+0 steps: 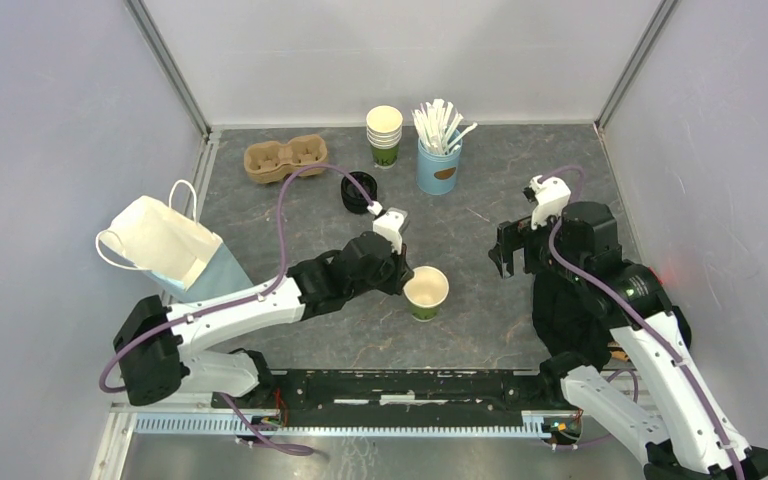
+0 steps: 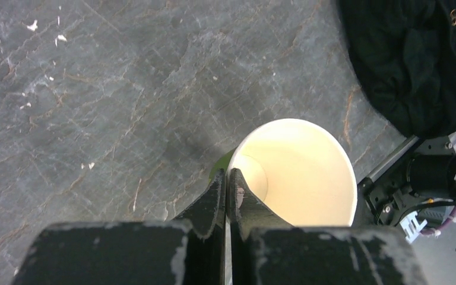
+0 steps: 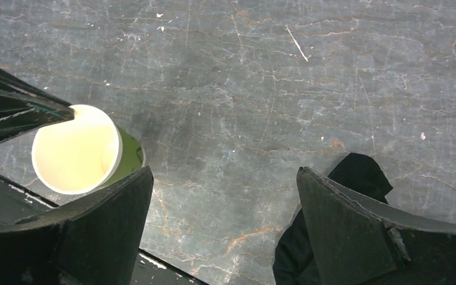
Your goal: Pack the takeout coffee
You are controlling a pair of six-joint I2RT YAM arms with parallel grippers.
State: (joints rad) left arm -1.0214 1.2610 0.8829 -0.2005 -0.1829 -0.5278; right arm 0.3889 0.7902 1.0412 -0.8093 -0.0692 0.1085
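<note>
My left gripper (image 2: pixel 228 178) is pinching the rim of the cup (image 2: pixel 300 172), one finger inside the wall and one outside. The cup has no lid and has green sides. It is held upright above the table (image 2: pixel 95 107) right at the fingertips. My right gripper (image 3: pixel 225 178) is spread wide and holds nothing, with that cup off to its left. Beyond the left gripper lie the black lids (image 1: pixel 358 192), and farther still the stacked cups (image 1: pixel 384 135).

Matt paper cup (image 1: pixel 426 292), cream inside, green outside, above a dull, veined, scratched stone-look table (image 1: pixel 520 180). Left gripper (image 2: pixel 228 176) in scuffed matt black plastic; white paper bag (image 1: pixel 160 238); rough brown pulp tray (image 1: pixel 285 158).
</note>
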